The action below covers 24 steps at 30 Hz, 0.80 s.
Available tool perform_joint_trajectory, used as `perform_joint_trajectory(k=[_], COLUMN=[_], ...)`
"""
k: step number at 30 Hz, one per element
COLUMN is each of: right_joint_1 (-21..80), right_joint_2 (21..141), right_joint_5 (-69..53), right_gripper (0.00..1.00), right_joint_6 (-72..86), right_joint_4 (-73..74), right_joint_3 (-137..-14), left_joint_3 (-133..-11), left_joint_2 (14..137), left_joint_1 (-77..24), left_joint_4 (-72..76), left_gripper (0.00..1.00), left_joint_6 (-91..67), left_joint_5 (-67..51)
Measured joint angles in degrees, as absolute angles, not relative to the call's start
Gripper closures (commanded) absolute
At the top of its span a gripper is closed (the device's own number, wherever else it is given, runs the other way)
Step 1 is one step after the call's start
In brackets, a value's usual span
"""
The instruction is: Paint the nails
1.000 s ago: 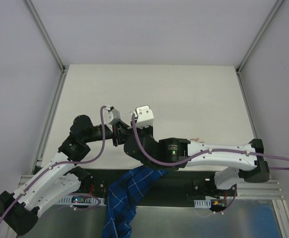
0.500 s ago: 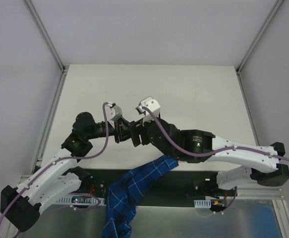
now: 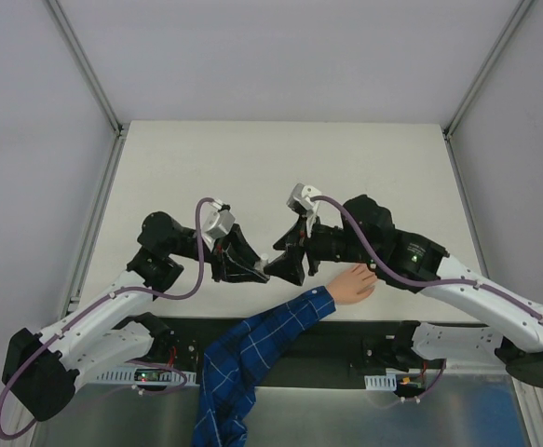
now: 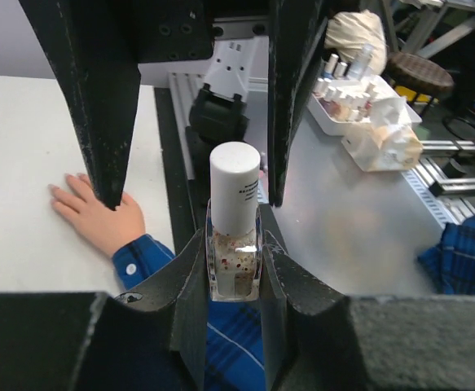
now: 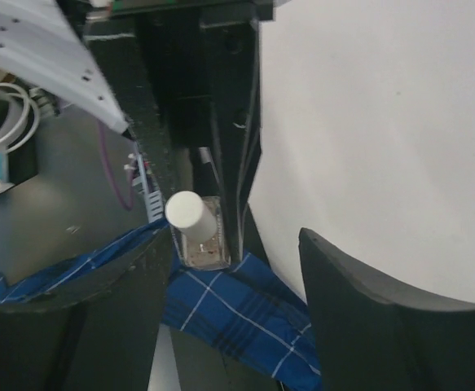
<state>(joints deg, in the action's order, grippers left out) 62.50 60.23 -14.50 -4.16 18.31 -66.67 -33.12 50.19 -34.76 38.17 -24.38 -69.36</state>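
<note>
Nothing is painted yet, I judge: my left tool (image 4: 233, 269) clenches a capped nail polish bottle (image 4: 235, 232), my right tool (image 5: 229, 269) gapes before its cap, and the hand (image 3: 353, 282) waits flat on the worktop (image 3: 280, 168), nails indiscernible.

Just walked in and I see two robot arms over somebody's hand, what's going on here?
The left gripper is shut on a small nail polish bottle with a white cap, holding it above the table edge. The right gripper is open, its fingers facing the cap without gripping it. A person's hand in a blue plaid sleeve lies flat on the white table, waiting. The cap is on, so no painting has begun.
</note>
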Motion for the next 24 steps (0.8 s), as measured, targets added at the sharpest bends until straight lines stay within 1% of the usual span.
perform_joint_trajectory(k=[4,5,10,11,16,18,19,20,23,24], right_joint_1=[61.25,61.08,60.29,60.16,59.88,59.86,59.86,59.86,59.86,59.81], right_joint_2=[59.24,59.13,59.11,59.2,60.73,61.56,61.95,62.24,62.78,62.78], right_joint_5=[-22.44,-23.86,-28.6,-29.32,-31.7,-32.36,-32.62,-32.84,-33.39,-33.41], right_gripper=[0.47,0.51,0.57,0.62,0.65,0.7,0.73,0.83,0.99,0.99], right_joint_6=[-4.97,-5.15,-5.43,-5.43,-5.41,-5.39,-5.37,-5.34,-5.5,-5.61], right_joint_4=[15.64,15.0,13.3,13.02,11.88,11.62,11.55,11.42,10.87,10.81], right_joint_3=[-66.19,-66.19,-66.19,-66.19,-66.19,-66.22,-66.22,-66.22,-66.22,-66.22], left_joint_3=[-33.12,-33.12,-33.12,-33.12,-33.12,-33.12,-33.12,-33.12,-33.12,-33.12], left_joint_2=[50.92,51.0,51.16,51.18,51.29,51.33,51.37,51.37,51.37,51.37], left_joint_1=[-35.33,-35.33,-35.33,-35.33,-35.73,-36.03,-36.05,-36.05,-36.05,-36.05], left_joint_4=[40.03,40.38,41.45,41.52,41.67,41.74,41.74,41.74,41.58,41.52], left_gripper=[1.0,1.0,1.0,1.0,1.0,1.0,1.0,1.0,1.0,1.0], left_joint_6=[-26.55,-26.85,-27.86,-27.97,-28.27,-28.53,-28.64,-28.88,-29.45,-29.58], left_joint_5=[-72.03,-72.51,-73.52,-73.56,-73.78,-74.17,-74.5,-74.56,-74.59,-74.5])
